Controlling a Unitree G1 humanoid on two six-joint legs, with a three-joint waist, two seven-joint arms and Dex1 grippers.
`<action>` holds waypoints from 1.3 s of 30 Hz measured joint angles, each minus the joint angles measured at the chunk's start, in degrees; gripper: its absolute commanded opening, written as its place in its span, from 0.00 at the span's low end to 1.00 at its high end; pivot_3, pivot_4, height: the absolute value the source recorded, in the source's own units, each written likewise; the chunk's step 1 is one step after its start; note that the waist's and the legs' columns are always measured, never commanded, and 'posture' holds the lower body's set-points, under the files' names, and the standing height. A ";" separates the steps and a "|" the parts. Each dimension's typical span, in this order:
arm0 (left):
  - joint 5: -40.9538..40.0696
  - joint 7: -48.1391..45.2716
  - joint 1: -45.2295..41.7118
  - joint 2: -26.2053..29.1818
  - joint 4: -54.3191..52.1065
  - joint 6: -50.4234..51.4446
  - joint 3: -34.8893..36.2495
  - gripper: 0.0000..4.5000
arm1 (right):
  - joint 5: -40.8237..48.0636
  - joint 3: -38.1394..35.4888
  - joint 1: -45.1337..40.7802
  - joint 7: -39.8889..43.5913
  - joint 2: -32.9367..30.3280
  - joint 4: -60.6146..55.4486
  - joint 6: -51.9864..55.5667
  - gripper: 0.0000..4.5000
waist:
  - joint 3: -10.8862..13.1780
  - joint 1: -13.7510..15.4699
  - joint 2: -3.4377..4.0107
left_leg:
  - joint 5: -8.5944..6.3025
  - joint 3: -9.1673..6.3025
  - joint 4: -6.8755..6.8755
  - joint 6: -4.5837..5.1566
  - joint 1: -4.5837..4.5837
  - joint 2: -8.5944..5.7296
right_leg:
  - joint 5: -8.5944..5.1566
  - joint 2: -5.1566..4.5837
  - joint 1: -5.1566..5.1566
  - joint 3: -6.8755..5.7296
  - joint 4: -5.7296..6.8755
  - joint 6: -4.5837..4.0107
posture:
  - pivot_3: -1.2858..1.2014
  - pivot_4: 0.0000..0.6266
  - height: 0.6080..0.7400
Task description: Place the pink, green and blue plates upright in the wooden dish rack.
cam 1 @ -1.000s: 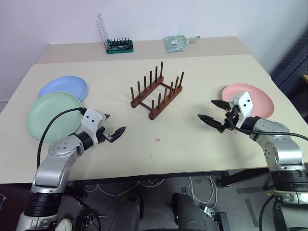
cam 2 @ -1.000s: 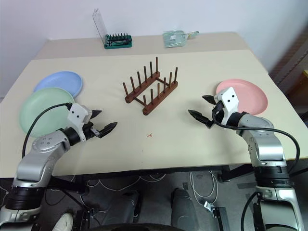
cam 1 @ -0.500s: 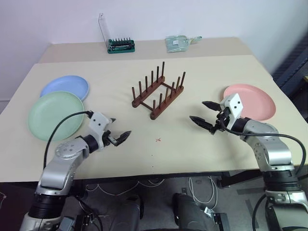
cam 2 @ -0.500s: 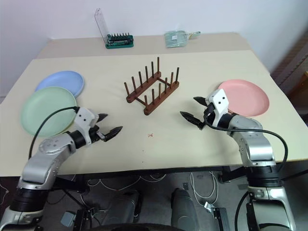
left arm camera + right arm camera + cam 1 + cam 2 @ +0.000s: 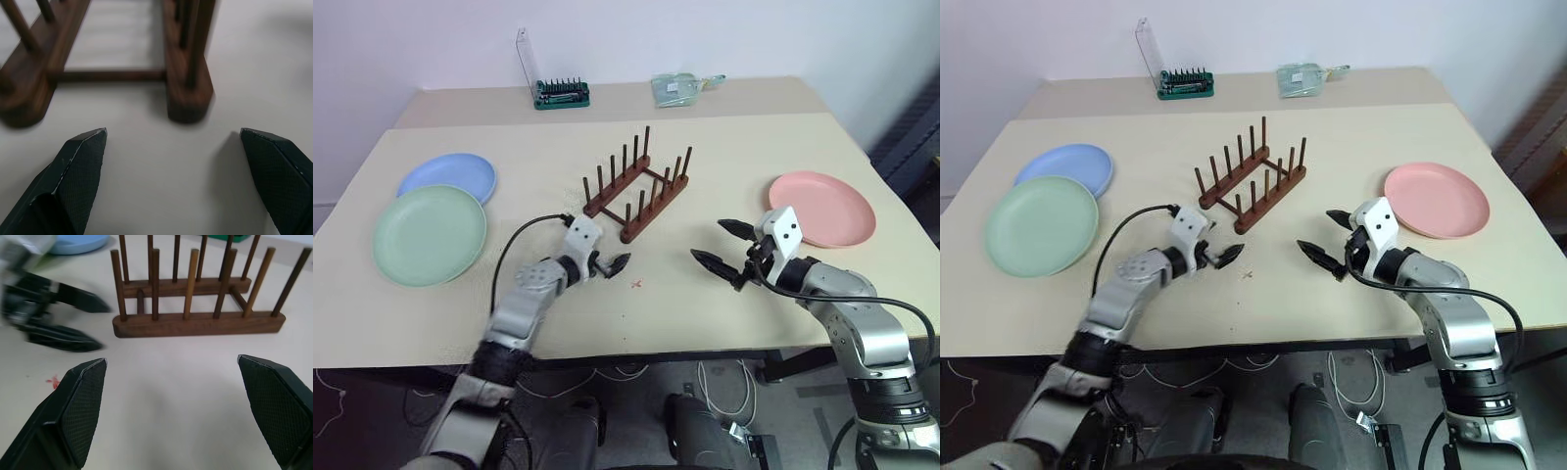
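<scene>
The wooden dish rack (image 5: 637, 187) stands in the middle of the table (image 5: 724, 147) with nothing in it. The pink plate (image 5: 822, 208) lies flat near the right edge. The green plate (image 5: 429, 235) lies flat near the left edge, and the blue plate (image 5: 447, 177) lies just behind it, tucked a little under its rim. The left gripper (image 5: 607, 262) is wide open and holds nothing, close to the rack's near end. The right gripper (image 5: 722, 247) is wide open too, with nothing in it, between the rack and the pink plate.

soft even room light, faint shadows – left gripper (image 5: 54, 316) motion-blurred, rack (image 5: 112, 58) unfocused.
</scene>
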 measured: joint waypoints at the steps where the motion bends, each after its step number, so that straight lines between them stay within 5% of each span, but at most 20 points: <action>1: 0.08 0.04 -0.53 -0.77 1.18 -0.79 0.01 1.00 | 0.00 -0.02 0.29 -0.24 -0.01 -0.42 0.19 0.97 | 0.00 -0.10 0.00 | 0.00 0.00 -0.02 0.00 0.01 0.00 | 0.00 0.00 0.00 0.00 0.00 0.00 | 0.52 0.24 1.00; 4: 0.28 -0.84 -1.22 -1.84 3.01 -2.36 -0.38 1.00 | 0.00 -0.02 0.78 -0.77 -0.01 -0.48 0.60 0.97 | -0.02 -0.15 0.03 | 0.00 0.00 -0.02 0.00 0.02 0.00 | 0.00 0.00 0.00 0.00 0.02 0.00 | 0.52 0.24 1.00; 6: 0.62 -1.65 -1.34 -2.27 3.68 -3.35 -0.58 0.88 | 0.00 -0.02 0.78 -0.99 -0.01 -0.53 0.64 1.00 | -0.02 -0.13 0.04 | 0.00 0.00 0.00 0.00 0.02 0.00 | 0.00 0.00 0.01 0.00 0.01 0.00 | 0.52 0.24 1.00; 13: 0.87 -3.03 -1.29 -2.98 4.56 -5.30 -0.41 0.15 | -0.06 0.00 0.76 -1.42 -0.01 -0.64 0.63 1.00 | -0.02 -0.11 0.03 | 0.00 0.00 0.00 0.00 0.01 -0.01 | 0.00 0.00 0.01 0.00 0.01 0.00 | 0.52 0.24 1.00; 21: 3.93 -5.42 -1.28 -0.42 5.16 -9.63 -2.52 0.15 | -1.56 0.33 1.09 -1.04 -1.06 -0.64 0.54 1.00 | -0.02 -0.12 0.04 | 0.00 0.01 0.00 0.00 0.01 -0.01 | 0.00 0.00 0.01 0.00 0.01 0.00 | 0.52 0.24 1.00; 31: -3.64 -33.06 0.61 9.67 -0.17 -12.26 -5.06 0.15 | -2.68 -0.99 6.65 3.12 -7.50 -0.51 0.53 1.00 | -0.02 -0.21 0.06 | -0.01 0.01 0.00 0.01 0.00 0.01 | -0.01 0.00 0.01 0.00 0.01 -0.01 | 0.52 0.24 1.00; 38: -2.23 -37.28 -2.96 11.02 6.37 -15.55 -5.21 0.15 | -2.87 -1.35 9.82 3.36 -8.66 -0.71 0.53 1.00 | -0.01 -0.20 0.05 | -0.01 0.01 0.00 0.02 0.01 0.01 | -0.01 0.00 0.01 0.00 0.01 0.00 | 0.52 0.24 1.00; 39: -1.99 -37.12 -3.48 10.83 7.37 -15.59 -5.18 0.26 | -2.87 -1.41 9.85 3.33 -8.67 -0.73 0.51 1.00 | -0.01 -0.24 0.05 | -0.01 0.01 0.00 0.02 0.01 0.02 | -0.01 0.01 0.01 0.00 0.01 0.00 | 0.52 0.24 1.00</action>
